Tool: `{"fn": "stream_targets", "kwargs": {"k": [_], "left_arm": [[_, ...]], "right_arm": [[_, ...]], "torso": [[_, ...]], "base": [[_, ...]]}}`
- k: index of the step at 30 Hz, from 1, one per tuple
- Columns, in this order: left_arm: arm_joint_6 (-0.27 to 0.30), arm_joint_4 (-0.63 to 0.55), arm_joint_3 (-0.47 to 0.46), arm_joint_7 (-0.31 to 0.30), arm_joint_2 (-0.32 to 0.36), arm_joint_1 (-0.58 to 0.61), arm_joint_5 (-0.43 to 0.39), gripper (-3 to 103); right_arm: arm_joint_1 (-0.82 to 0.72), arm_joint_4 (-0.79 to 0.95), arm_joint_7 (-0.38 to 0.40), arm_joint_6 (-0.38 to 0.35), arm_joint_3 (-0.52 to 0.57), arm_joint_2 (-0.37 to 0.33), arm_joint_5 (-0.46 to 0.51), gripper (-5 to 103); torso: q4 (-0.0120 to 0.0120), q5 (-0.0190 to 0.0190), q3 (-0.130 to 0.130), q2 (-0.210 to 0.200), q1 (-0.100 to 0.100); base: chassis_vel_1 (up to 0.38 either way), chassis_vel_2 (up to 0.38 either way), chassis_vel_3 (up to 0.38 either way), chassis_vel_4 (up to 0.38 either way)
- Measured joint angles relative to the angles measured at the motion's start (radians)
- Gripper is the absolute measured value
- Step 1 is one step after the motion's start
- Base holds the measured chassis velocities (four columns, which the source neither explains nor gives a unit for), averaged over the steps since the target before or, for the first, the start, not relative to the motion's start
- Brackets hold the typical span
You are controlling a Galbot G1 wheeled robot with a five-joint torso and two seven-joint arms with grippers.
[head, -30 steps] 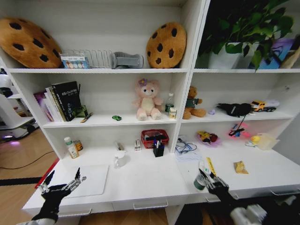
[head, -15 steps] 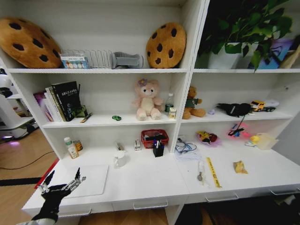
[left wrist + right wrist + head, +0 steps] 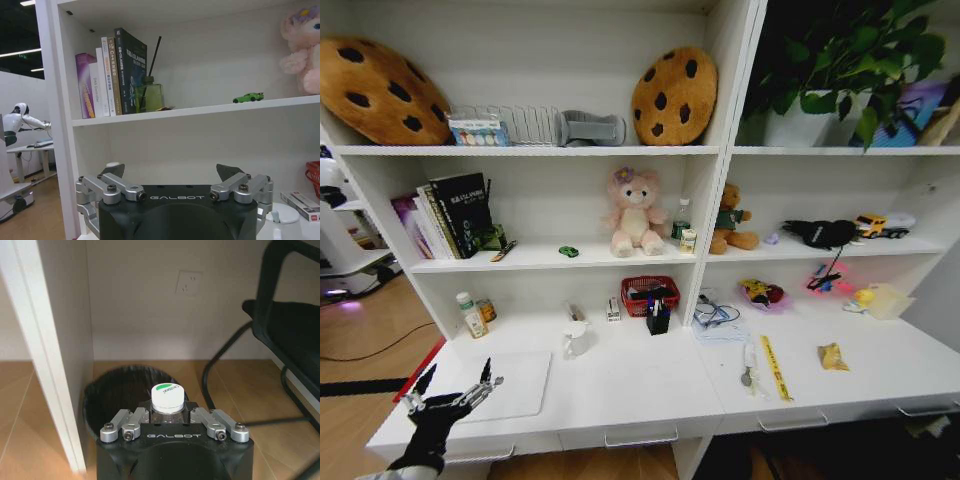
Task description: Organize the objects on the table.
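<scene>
The right gripper (image 3: pixel 170 426) is closed on a small bottle (image 3: pixel 166 401) with a white cap, holding it upright below the desk and directly above a black-lined waste bin (image 3: pixel 117 392) on the wooden floor. The bottle looks like clutter taken off the table (image 3: pixel 640 395) for disposal (a guess from where it hangs). The main risk is a miss: the bin's rim sits close to the white desk panel (image 3: pixel 55 340) on one side, and the legs of a black chair (image 3: pixel 280 325) stand near on the other, so a tilted release could bounce the bottle off the rim onto the floor. Room for moving here is narrow between panel and chair. Up on the table, a yellow strip (image 3: pixel 775 368) and a small snack packet (image 3: pixel 834 357) lie near the front edge, where a careless sweep could knock them off. The left gripper (image 3: pixel 450 395) hangs with fingers spread wide at the table's left front corner, just beside the white laptop (image 3: pixel 510 385), holding nothing.
</scene>
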Motion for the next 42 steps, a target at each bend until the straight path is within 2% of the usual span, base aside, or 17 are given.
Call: {"fn": "stream_targets", "kwargs": {"k": [7, 8, 11, 13, 16, 23, 25, 26, 29, 30, 34, 36, 38, 39, 41, 42], "left_arm": [[0.0, 0.0, 0.0, 0.0, 0.0, 0.0, 0.0, 100], [0.0, 0.0, 0.0, 0.0, 0.0, 0.0, 0.0, 100], [0.0, 0.0, 0.0, 0.0, 0.0, 0.0, 0.0, 100], [0.0, 0.0, 0.0, 0.0, 0.0, 0.0, 0.0, 100], [0.0, 0.0, 0.0, 0.0, 0.0, 0.0, 0.0, 100], [0.0, 0.0, 0.0, 0.0, 0.0, 0.0, 0.0, 100], [0.0, 0.0, 0.0, 0.0, 0.0, 0.0, 0.0, 100], [0.0, 0.0, 0.0, 0.0, 0.0, 0.0, 0.0, 100], [0.0, 0.0, 0.0, 0.0, 0.0, 0.0, 0.0, 100], [0.0, 0.0, 0.0, 0.0, 0.0, 0.0, 0.0, 100], [0.0, 0.0, 0.0, 0.0, 0.0, 0.0, 0.0, 100], [0.0, 0.0, 0.0, 0.0, 0.0, 0.0, 0.0, 100], [0.0, 0.0, 0.0, 0.0, 0.0, 0.0, 0.0, 100], [0.0, 0.0, 0.0, 0.0, 0.0, 0.0, 0.0, 100], [0.0, 0.0, 0.0, 0.0, 0.0, 0.0, 0.0, 100], [0.0, 0.0, 0.0, 0.0, 0.0, 0.0, 0.0, 100]], "right_arm": [[0.139, -0.128, -0.008, 0.024, -0.002, 0.01, -0.033, 30], [0.164, -0.156, -0.012, 0.04, -0.003, 0.01, -0.044, 30], [0.291, -0.298, -0.019, 0.161, 0.002, 0.016, -0.088, 30], [0.309, -0.31, -0.026, 0.17, 0.003, 0.018, -0.09, 30], [0.333, -0.317, -0.044, 0.175, 0.004, 0.022, -0.092, 30], [0.347, -0.319, -0.045, 0.166, 0.003, 0.021, -0.097, 27], [0.35, -0.317, -0.044, 0.157, 0.002, 0.017, -0.096, 37], [0.35, -0.317, -0.044, 0.157, 0.002, 0.017, -0.096, 37], [0.348, -0.313, -0.036, 0.151, 0.002, 0.015, -0.096, 54], [0.348, -0.313, -0.036, 0.151, 0.002, 0.015, -0.096, 54], [0.303, -0.266, -0.026, 0.152, 0.003, 0.013, -0.101, 76], [0.288, -0.251, -0.025, 0.156, 0.007, 0.014, -0.112, 76], [0.224, -0.192, -0.027, 0.155, 0.012, 0.014, -0.125, 87], [0.224, -0.192, -0.027, 0.155, 0.012, 0.014, -0.125, 87], [0.112, -0.096, -0.044, 0.137, 0.009, 0.01, -0.121, 96], [0.112, -0.096, -0.044, 0.137, 0.009, 0.01, -0.121, 96]], "torso": [[-0.0007, -0.0002, 0.0, 0.0, 0.0], [-0.0009, -0.0002, 0.0, 0.0, 0.0], [0.0002, 0.0, 0.0, 0.0, 0.0], [0.0005, -0.0002, 0.0, 0.0, 0.0], [-0.0007, -0.0001, 0.0, 0.0, 0.0], [-0.0005, -0.0001, 0.0, 0.0, 0.0], [-0.0005, -0.0003, 0.0, 0.0, 0.0], [-0.0005, -0.0003, 0.0, 0.0, 0.0], [-0.0003, -0.0002, 0.0, 0.0, 0.0], [-0.0003, -0.0002, 0.0, 0.0, 0.0], [-0.0003, -0.0002, 0.0, 0.0, 0.0], [-0.0004, -0.0001, 0.0, 0.0, 0.0], [0.0, -0.0002, 0.0, 0.0, 0.0], [0.0, -0.0002, 0.0, 0.0, 0.0], [-0.0009, 0.0003, 0.0, 0.0, 0.0], [-0.0009, 0.0003, 0.0, 0.0, 0.0]], "base": [[0.0, 0.0, 0.0, 0.0], [0.0, 0.0, 0.0, 0.0], [0.0, 0.0, 0.0, 0.0], [0.0, 0.0, 0.0, 0.0], [0.0, 0.0, 0.0, 0.0], [0.0, 0.0, 0.0, 0.0], [0.0, 0.0, 0.0, 0.0], [0.0, 0.0, 0.0, 0.0], [0.0, 0.0, 0.0, 0.0], [0.0, 0.0, 0.0, 0.0], [0.0, 0.0, 0.0, 0.0], [0.0, 0.0, 0.0, 0.0], [0.0, 0.0, 0.0, 0.0], [0.0, 0.0, 0.0, 0.0], [0.0, 0.0, 0.0, 0.0], [0.0, 0.0, 0.0, 0.0]]}}
